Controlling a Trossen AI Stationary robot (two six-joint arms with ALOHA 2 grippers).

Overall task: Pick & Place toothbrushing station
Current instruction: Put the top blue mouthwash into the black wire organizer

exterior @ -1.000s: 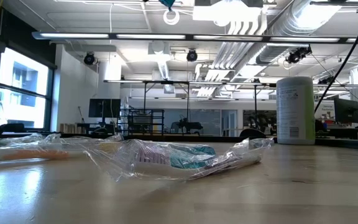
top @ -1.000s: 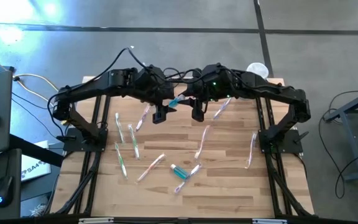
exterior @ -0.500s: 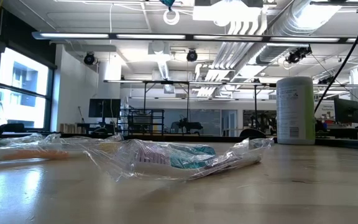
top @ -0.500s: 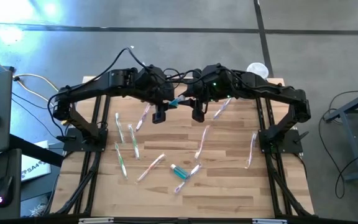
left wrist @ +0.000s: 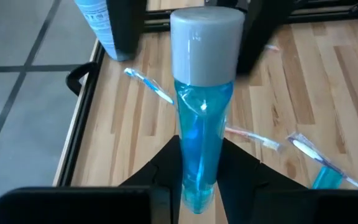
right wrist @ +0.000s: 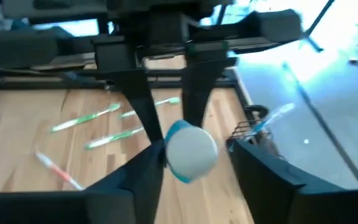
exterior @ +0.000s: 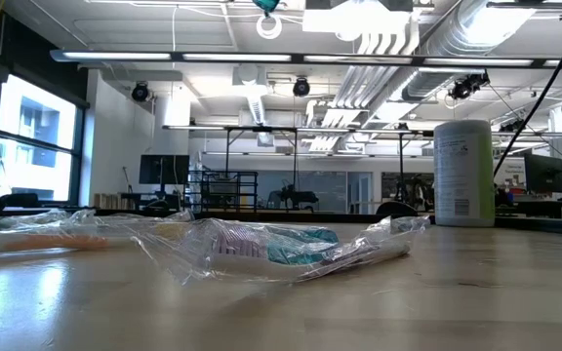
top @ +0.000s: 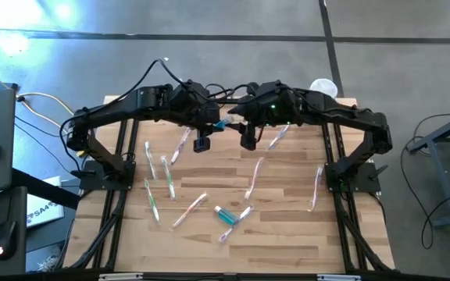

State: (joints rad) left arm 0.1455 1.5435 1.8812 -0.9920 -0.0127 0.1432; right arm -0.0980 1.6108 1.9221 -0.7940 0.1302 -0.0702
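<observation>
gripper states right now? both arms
Left gripper: shut on the blue bottle, white cap forward.
Right gripper: open, fingers apart on either side of the bottle's cap.

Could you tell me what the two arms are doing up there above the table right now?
They are passing a blue bottle with a grey cap from one arm to the other in mid-air above the far part of the table. The left gripper is closed on the bottle's lower end, while the right gripper has its fingers spread around the capped end. Wrapped toothbrushes lie scattered on the wood below, and a white canister stands at the table's edge.
</observation>
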